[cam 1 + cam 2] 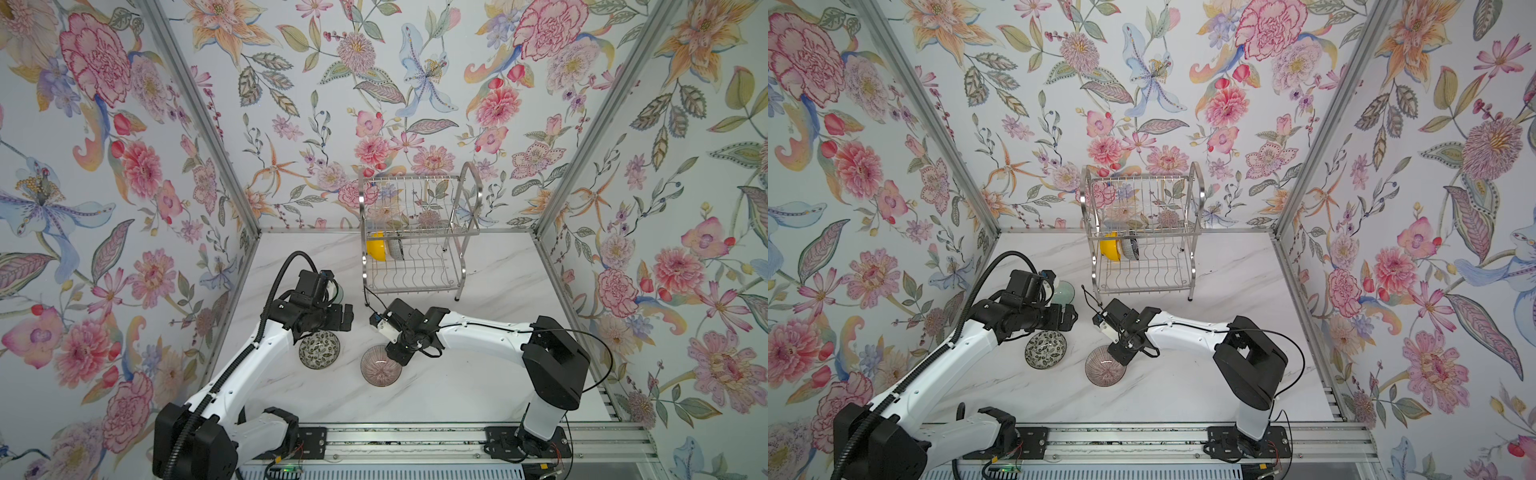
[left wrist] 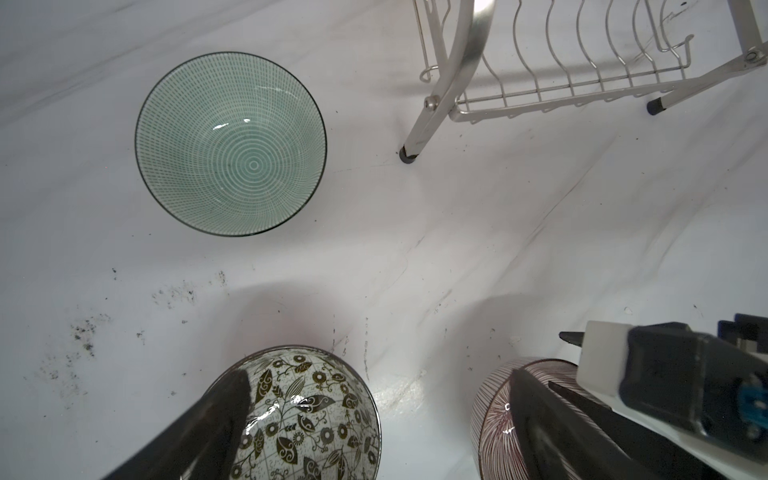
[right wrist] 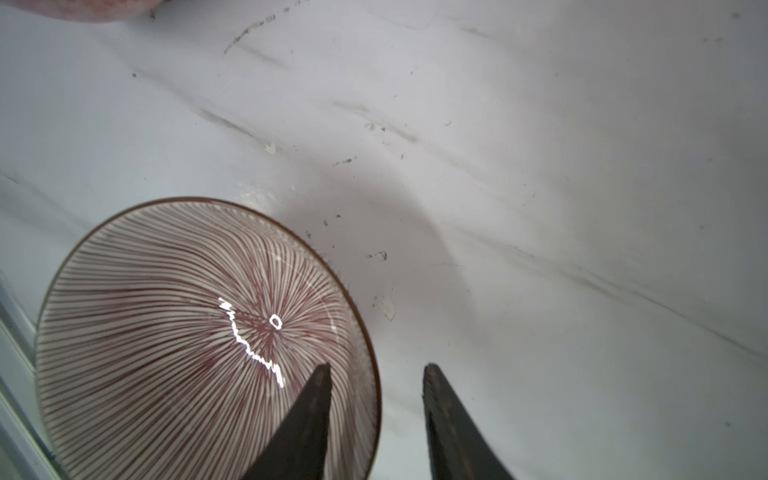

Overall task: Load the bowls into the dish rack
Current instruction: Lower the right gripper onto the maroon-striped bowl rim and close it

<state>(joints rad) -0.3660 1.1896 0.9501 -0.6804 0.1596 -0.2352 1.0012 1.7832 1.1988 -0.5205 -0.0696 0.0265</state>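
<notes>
While checking both top views, saw dish rack (image 1: 415, 232) at the desk's (image 1: 457, 390) far edge, with yellow bowl (image 1: 376, 248) and dark navy bowl (image 1: 395, 249) standing on edge at the left end of its lower tier; found neither from the wrists. Caught only part of pale green bowl (image 1: 1065, 291) behind the left arm in a top view; got it whole from the left wrist, upright on the desk near the rack's front left leg. Saw left gripper (image 2: 382, 399) spread wide above leaf-speckled bowl (image 2: 307, 415), one finger over its rim, gripping nothing. Found right gripper (image 3: 376, 386) parted, straddling the rim of pink ribbed bowl (image 3: 187, 332) mid-desk: one finger inside, one outside, gaps both sides, not clamped. Lost those fingertips under the wrist housing in both top views. Couldn't read the navy pattern through the wires.
</notes>
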